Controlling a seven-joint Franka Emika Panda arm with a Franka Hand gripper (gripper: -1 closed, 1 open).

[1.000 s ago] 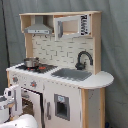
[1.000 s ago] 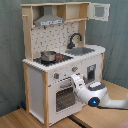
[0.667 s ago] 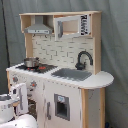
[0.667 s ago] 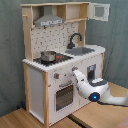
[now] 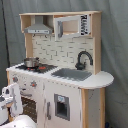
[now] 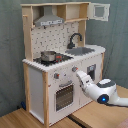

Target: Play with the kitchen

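Reaching toward the knobs on the kitchen — which stands on the wooden floor — the gripper, grip state indiscernible, should approach squarely and press gently.

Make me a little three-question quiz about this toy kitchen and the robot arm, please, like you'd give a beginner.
1. True or false: a pot stands on the stovetop.
2. In the second exterior view, the robot arm reaches toward which part of the kitchen?
A. the range hood
B. the front panel near the knobs
C. the faucet
3. Fill in: the black faucet curves over the grey ____.

Key:
1. True.
2. B. The arm's tip is at the front panel by the knobs, above the oven door.
3. Sink.
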